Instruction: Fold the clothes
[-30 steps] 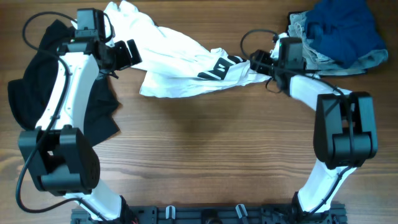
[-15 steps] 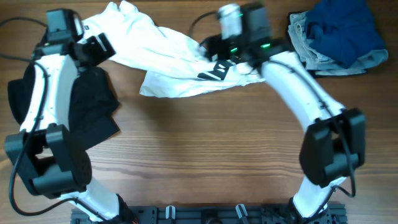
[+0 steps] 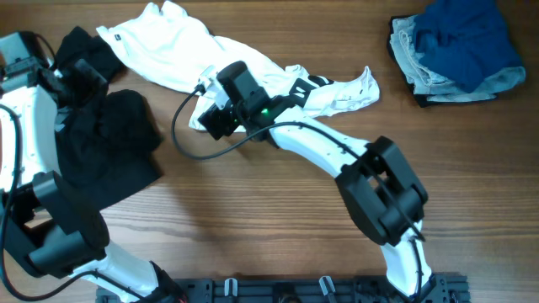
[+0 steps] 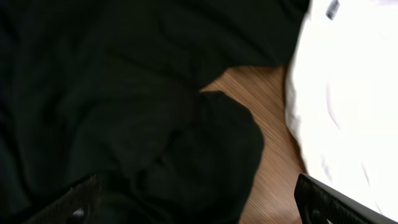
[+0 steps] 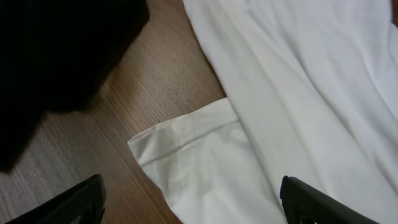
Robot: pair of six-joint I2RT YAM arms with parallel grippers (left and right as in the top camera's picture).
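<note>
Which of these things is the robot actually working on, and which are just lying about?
Part of the job: large white fabric garment with black lettering; plain black fabric garment; navy-blue fabric garment; pale-denim garment.
Just there: wooden table; black rail along its near edge.

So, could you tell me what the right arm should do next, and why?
Probably lower the right gripper and close on the hem corner of the white shirt: the jaws stand open above that corner, which lies flat on the table.
</note>
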